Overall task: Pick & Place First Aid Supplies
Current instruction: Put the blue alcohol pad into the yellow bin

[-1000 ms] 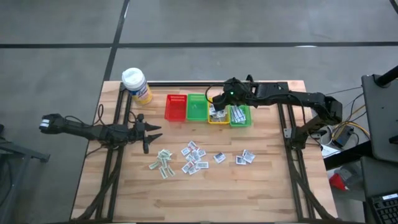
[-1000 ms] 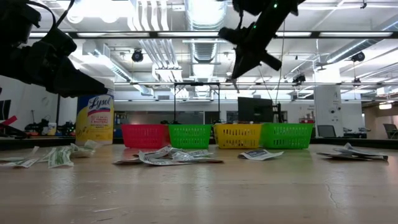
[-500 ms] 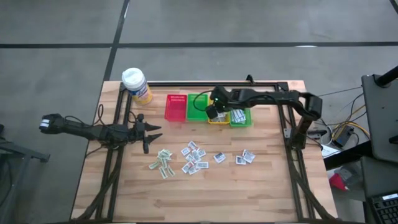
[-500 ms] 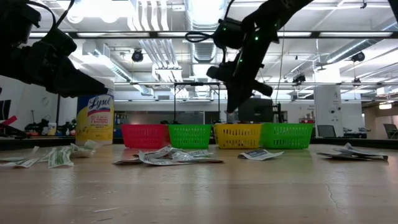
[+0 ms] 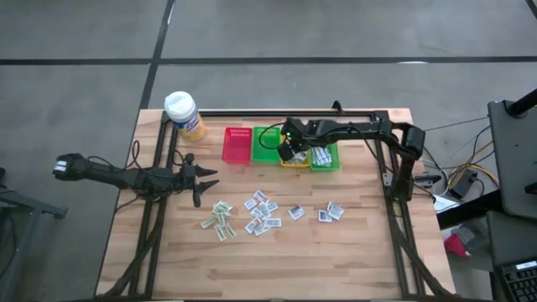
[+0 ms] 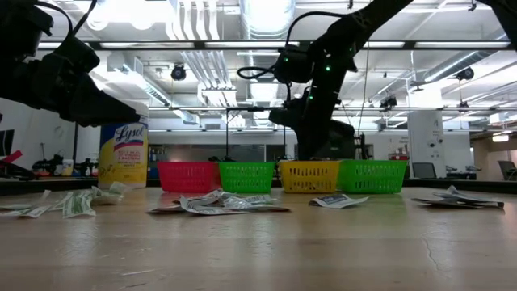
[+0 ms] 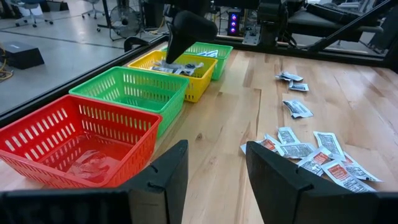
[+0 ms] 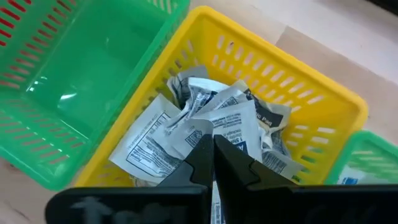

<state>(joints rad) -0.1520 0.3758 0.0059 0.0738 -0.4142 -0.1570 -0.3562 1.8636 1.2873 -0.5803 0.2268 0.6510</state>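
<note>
Packets heaped in the yellow basket, more loose on the bench

White packets (image 8: 205, 127) fill the yellow basket (image 8: 323, 99); the right claw (image 8: 213, 163), pressed together, points down into them. Others (image 5: 262, 210) litter the bench (image 5: 361, 252). The left claw (image 7: 214, 177), spread, hovers leftward.

The counter (image 5: 361, 252) is a light wooden slab of butcher-block planks filling the middle of the high view. At its upper left corner stands a yellow bottle (image 5: 184, 116) with a white cap. Along the upper edge sits a row of four baskets touching side by side: red basket (image 5: 237, 144), green basket (image 5: 265, 144), yellow basket (image 5: 294, 159), and a second green basket (image 5: 325, 157). Below them, in the frame's centre, loose packets (image 5: 261, 211) lie scattered flat on the wood, a greenish cluster (image 5: 219, 220) at the left and a pair (image 5: 331, 212) at the right.
</note>
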